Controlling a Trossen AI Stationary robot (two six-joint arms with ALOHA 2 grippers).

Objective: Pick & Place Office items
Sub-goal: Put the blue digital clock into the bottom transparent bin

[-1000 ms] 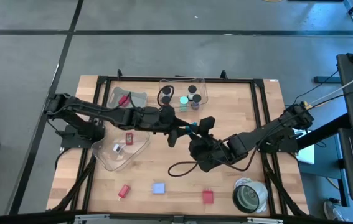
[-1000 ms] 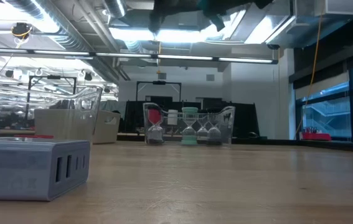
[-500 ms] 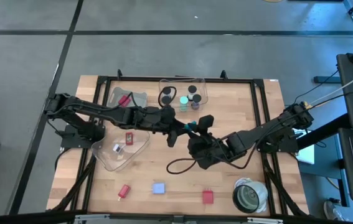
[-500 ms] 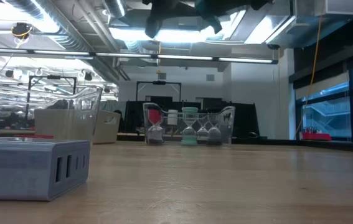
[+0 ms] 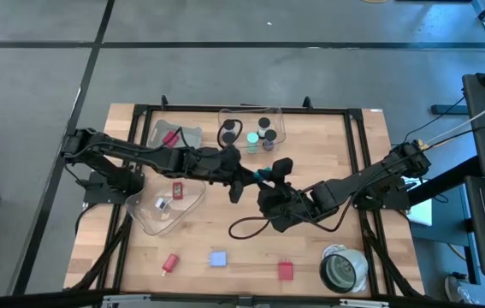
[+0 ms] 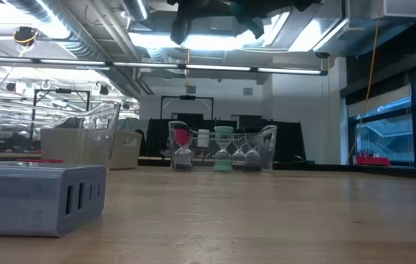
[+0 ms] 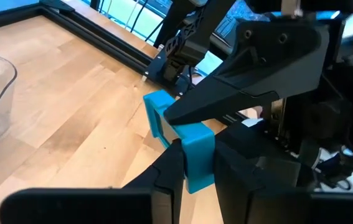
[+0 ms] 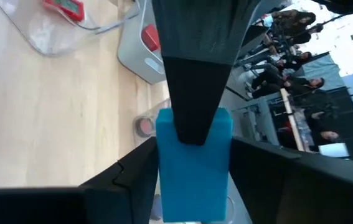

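Wooden table (image 5: 328, 137), left tool (image 7: 196, 163) clamping blue block (image 7: 182, 146), upright between fingers

Bright blue block (image 7: 185, 149), rectangular and smooth, held above mid-table, pinched between dark fingers (image 7: 167, 171) from one side and touched by another dark finger from the other; same block seen end-on at (image 8: 193, 165). Small red piece (image 5: 171, 262) lying tilted near the front edge, pale blue square (image 5: 218, 258) just beside it, red block (image 5: 286, 271) further along the same edge, all flat on the wood. Black-capped cylinders (image 5: 264, 124) standing upright inside the far bin, with a cyan disc (image 5: 252, 137) among them. Red item (image 5: 177, 190) and a small white piece (image 5: 162, 204) resting inside the near-left bin.
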